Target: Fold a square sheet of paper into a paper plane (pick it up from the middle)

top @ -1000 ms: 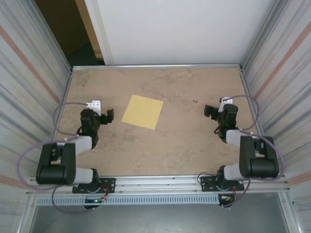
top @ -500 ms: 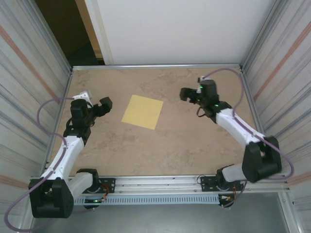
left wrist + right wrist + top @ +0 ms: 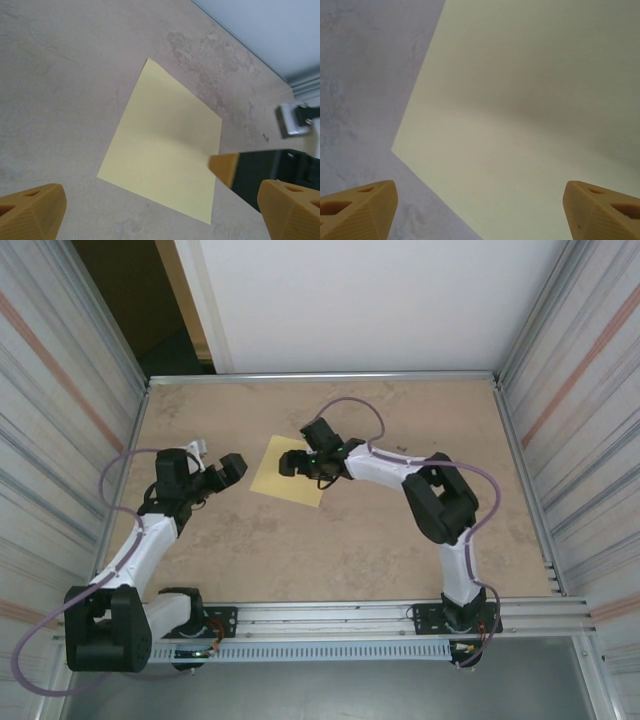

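Note:
The square sheet of paper point(image 3: 271, 479) lies flat and unfolded on the tan table point(image 3: 380, 540), left of centre. My right gripper point(image 3: 291, 465) hovers over the sheet's right half, reaching in from the right. Its jaws are open with nothing between them. In the right wrist view the sheet point(image 3: 520, 100) spreads out under the right gripper point(image 3: 480, 212). My left gripper point(image 3: 233, 469) is open just left of the sheet, apart from it. From the left wrist, the sheet point(image 3: 160, 160) lies ahead of the left gripper point(image 3: 160, 217), and an orange fingertip point(image 3: 224, 168) of the right gripper sits over its right edge. The paper plane is out of view.
Ribbed metal walls point(image 3: 70, 410) close in the table on both sides, with a white panel point(image 3: 360, 300) at the back. A metal rail point(image 3: 330, 615) carrying the arm bases runs along the near edge. Bare tabletop point(image 3: 330, 550) lies in front of the sheet.
Both arms have unfolded from beside their bases. The right gripper swept left across the table to above the sheet. The left gripper has come close to the sheet's left edge.

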Tool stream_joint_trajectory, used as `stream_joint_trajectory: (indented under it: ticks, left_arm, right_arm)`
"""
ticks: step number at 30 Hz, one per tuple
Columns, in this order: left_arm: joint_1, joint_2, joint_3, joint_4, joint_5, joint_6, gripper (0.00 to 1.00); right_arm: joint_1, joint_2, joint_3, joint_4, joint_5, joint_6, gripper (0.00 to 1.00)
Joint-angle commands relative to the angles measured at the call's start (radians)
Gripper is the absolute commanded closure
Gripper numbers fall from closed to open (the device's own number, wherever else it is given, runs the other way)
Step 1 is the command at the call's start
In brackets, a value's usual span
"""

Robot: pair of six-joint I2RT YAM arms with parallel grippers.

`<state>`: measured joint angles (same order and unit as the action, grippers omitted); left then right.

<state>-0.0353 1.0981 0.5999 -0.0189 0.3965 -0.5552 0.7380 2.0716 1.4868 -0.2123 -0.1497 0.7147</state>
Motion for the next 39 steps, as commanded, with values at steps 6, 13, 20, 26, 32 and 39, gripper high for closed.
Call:
stream_joint_trajectory:
  ticks: [6,13,20,26,32,39]
  left_arm:
    - [-0.009,0.037,0.001,0.008,0.054,-0.014,0.01]
    - [-0.019,0.078,0.021,0.004,0.069,-0.019,0.01]
    - [-0.055,0.136,0.056,-0.021,0.082,-0.012,0.01]
    - [-0.132,0.196,0.092,-0.042,0.089,-0.025,0.03]
    - [-0.266,0.257,0.116,-0.089,0.083,-0.105,0.09]
    - [-0.457,0.325,0.164,-0.144,0.059,-0.184,0.13]
  right_arm:
    - [-0.008,0.157,0.173,-0.090,-0.049,0.046,0.16]
    - [-0.008,0.158,0.103,-0.133,-0.087,-0.017,0.17]
    - [0.000,-0.007,-0.213,-0.186,-0.125,-0.181,0.17]
    - [0.007,-0.240,-0.461,-0.233,-0.142,-0.271,0.20]
    - [-0.039,-0.523,-0.527,-0.184,-0.050,-0.072,0.20]
    - [-0.146,-0.622,-0.656,-0.125,-0.013,0.173,0.30]
